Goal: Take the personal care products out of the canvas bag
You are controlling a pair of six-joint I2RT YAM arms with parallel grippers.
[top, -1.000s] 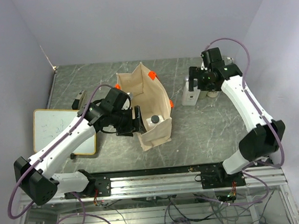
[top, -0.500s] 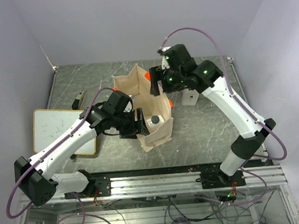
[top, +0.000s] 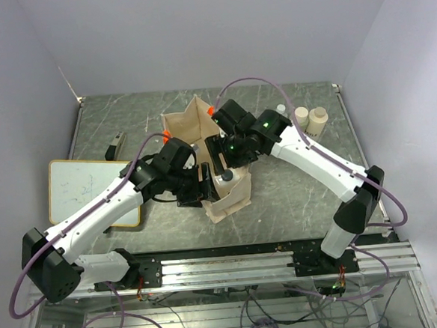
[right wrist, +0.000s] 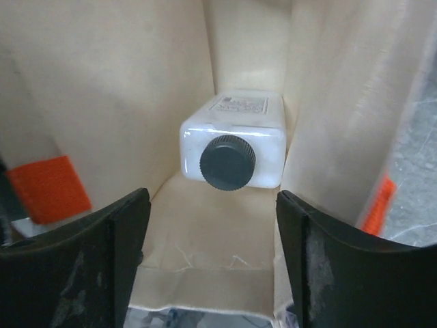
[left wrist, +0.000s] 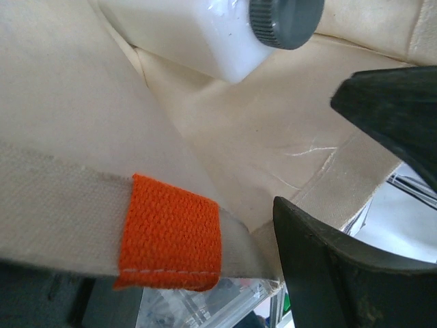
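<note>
The beige canvas bag (top: 221,197) with orange handles stands mid-table, mouth up. One white squarish bottle (top: 225,177) with a dark round cap lies inside; it shows in the right wrist view (right wrist: 232,147) and the left wrist view (left wrist: 198,34). My right gripper (top: 219,155) is open just above the bag's mouth, its jaws (right wrist: 213,205) wide on either side of the bottle and short of it. My left gripper (top: 197,185) is at the bag's left wall, jaws apart (left wrist: 184,273), with the rim and an orange handle end (left wrist: 171,236) lying between them. Cream bottles (top: 310,118) stand at the back right.
A flat whiteboard (top: 93,191) lies at the left table edge, with a small dark object (top: 116,148) behind it. A small clear bottle (top: 281,112) stands beside the cream ones. The right arm (top: 315,157) spans the table's right half. Metal rails (top: 233,264) run along the front.
My right arm has swung from the bottles at the back right to over the bag's mouth. The left arm has shifted only slightly at the bag's wall.
</note>
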